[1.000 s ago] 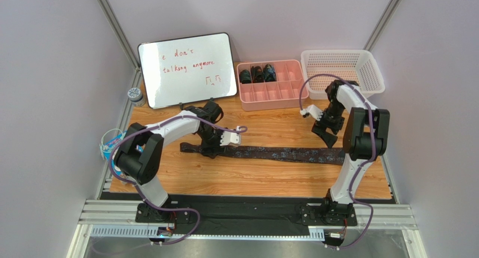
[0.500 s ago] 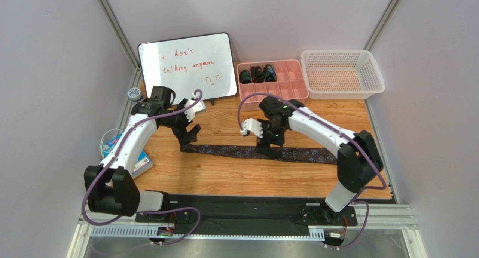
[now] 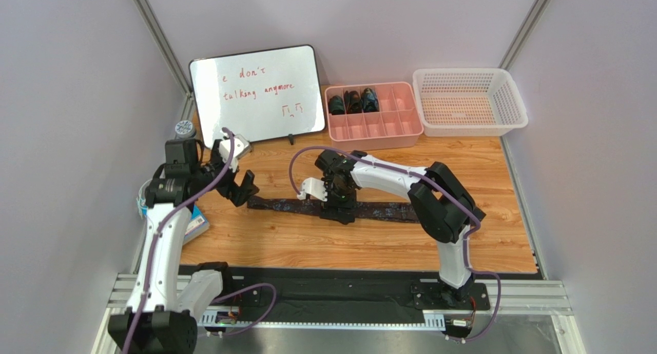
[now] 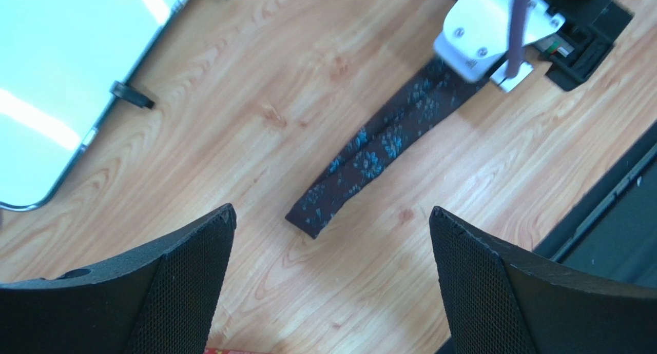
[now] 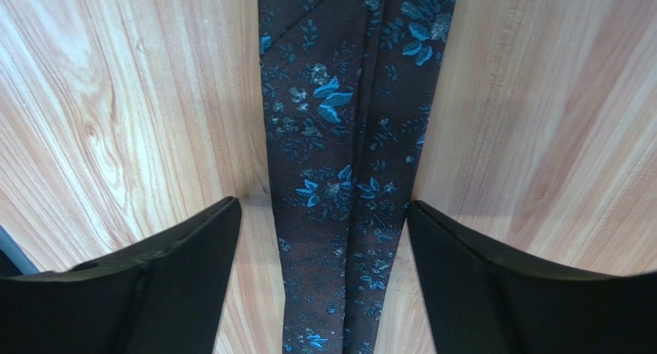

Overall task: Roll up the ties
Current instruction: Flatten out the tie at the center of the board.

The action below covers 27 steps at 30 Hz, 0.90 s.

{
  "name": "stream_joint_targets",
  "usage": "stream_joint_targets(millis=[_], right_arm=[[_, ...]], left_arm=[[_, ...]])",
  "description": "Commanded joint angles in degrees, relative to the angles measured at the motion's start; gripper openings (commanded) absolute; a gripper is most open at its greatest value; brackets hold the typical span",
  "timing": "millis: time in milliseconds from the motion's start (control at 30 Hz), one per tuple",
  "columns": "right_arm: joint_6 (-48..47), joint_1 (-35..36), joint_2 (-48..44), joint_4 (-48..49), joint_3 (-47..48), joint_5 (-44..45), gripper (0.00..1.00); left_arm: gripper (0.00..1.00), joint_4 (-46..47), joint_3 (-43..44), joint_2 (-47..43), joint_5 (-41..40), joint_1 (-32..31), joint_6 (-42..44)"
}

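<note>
Tie [image 3: 382, 212] lies flat and unrolled on the table [image 3: 308, 242], running left to right across its middle, dark with small blue flowers. Its narrow end points left.

The right claw [image 3: 338, 210] is down over the tie, partway along its length. In the right wrist view the claw [image 5: 322, 208] is spread, and the tie [image 5: 339, 177] runs straight down the gap with one finger just outside each edge. The fabric is not pinched. Whether the fingertips touch the wood cannot be told.

The left claw [image 3: 243, 191] is at the tie's left end, held above the table. In the left wrist view this claw [image 4: 331, 212] is spread wide, and the tie [image 4: 370, 150] shows below it, its blunt end lying on bare wood between the two fingers and clear of both. From there the strip slants up and to the right until it passes under the right arm's wrist.

Three dark coils [image 3: 353, 101] sit side by side in the back row of a pink tray [image 3: 401, 132] at the far edge, well apart from both claws. A whiteboard [image 3: 258, 92] stands to the tray's left and a white basket [image 3: 470, 100] to its right.
</note>
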Motion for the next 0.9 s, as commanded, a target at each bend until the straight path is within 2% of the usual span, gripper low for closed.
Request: stream_joint_targets(millis=[0,33,67,100,200,233,267,367,467,567,633,667,733,800,833,867], right_arm=[[-1.3,0.0,0.5,0.8,1.2,-1.2,0.71],[-2.4,-0.3,0.6,-0.1,0.9,-1.8,0.65],[-2.9,-0.5,0.7,-0.6,0.7,-2.2,0.61],[-3.3,-0.8,0.6,-0.9,0.3,-2.9,0.56],[-5.2,-1.8,-0.1,-2.1,-1.4,-4.7,0.46],[-5.8,-2.4,-0.9,-2.8,-2.4,-5.1,0.45],[-6.6,-2.7,-1.3,-2.8,-3.1,-5.3,0.42],[-8.7,-4.0,-2.9,-3.2,-5.3,-5.6,0.26],[-9.8,-5.4,-3.4,-3.8,-6.3,-6.3,0.24],[-12.3,-5.8,-3.7,-5.0,-6.8,-7.3,0.13],[-14.2,-5.8,-3.9,-6.4,-6.9,-7.8,0.11],[-14.7,-5.8,-4.1,-6.9,-7.1,-8.4,0.12],[-16.0,-5.8,-4.5,-8.4,-7.3,-9.2,0.12],[-16.7,-5.9,-5.0,-9.7,-7.8,-10.1,0.18],[-16.9,-5.9,-5.0,-10.0,-8.0,-10.3,0.23],[-17.0,-5.8,-5.0,-10.1,-8.2,-10.5,0.33]], left_arm=[[0.99,8.0,-5.0,-9.5,3.6,0.6,-6.4],[0.99,7.9,-5.5,-10.8,3.4,0.6,-5.8],[0.92,6.9,-5.6,-10.8,3.6,0.6,-2.0],[0.9,4.1,-5.2,-10.4,3.7,0.6,0.3],[0.91,-4.6,-1.6,-6.6,5.1,0.6,7.9],[0.93,-6.7,-0.2,-4.9,6.0,0.6,9.6],[0.99,-7.6,-0.1,-4.3,7.3,0.6,10.6],[1.0,-6.2,-1.4,-4.2,6.0,0.6,10.8],[0.99,-5.2,-3.7,-4.6,4.3,0.6,14.3],[0.97,-7.7,-5.7,-3.7,4.1,0.6,23.1],[0.91,-9.5,-7.6,-2.6,4.6,0.5,32.4],[0.84,-10.2,-8.4,-2.4,4.8,0.6,34.8],[0.79,-10.0,-10.0,-1.3,5.2,0.6,40.2],[0.79,-10.0,-10.6,0.1,6.0,0.5,43.1],[0.84,-9.9,-11.3,0.7,6.5,0.1,45.3],[0.88,-9.1,-11.8,1.3,6.1,-0.2,46.3]])
